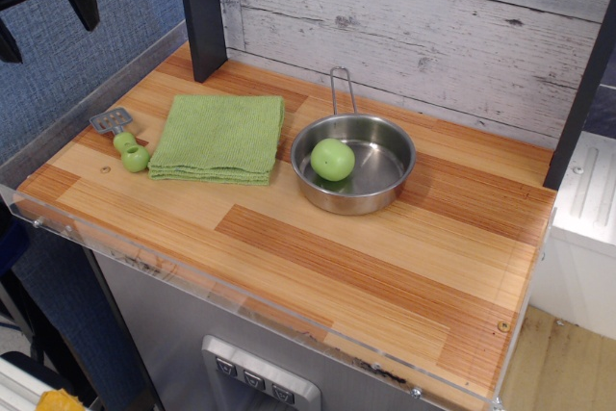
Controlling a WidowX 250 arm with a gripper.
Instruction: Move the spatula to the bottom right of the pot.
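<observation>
The spatula (124,139) lies flat at the left edge of the wooden tabletop, its grey slotted head pointing to the back and its knobbly lime-green handle toward the front. The pot (353,163), a shallow shiny steel pan with a wire loop handle at its back, stands near the middle of the table. A round green ball (332,159) sits inside it. My gripper (43,12) hangs high at the top left, well above and to the left of the spatula. Its black fingers are spread apart and hold nothing.
A folded green cloth (219,138) lies between the spatula and the pot. A dark post (200,12) stands at the back left, another at the right edge. A plank wall runs along the back. Bare wood (404,267) lies in front and right of the pot.
</observation>
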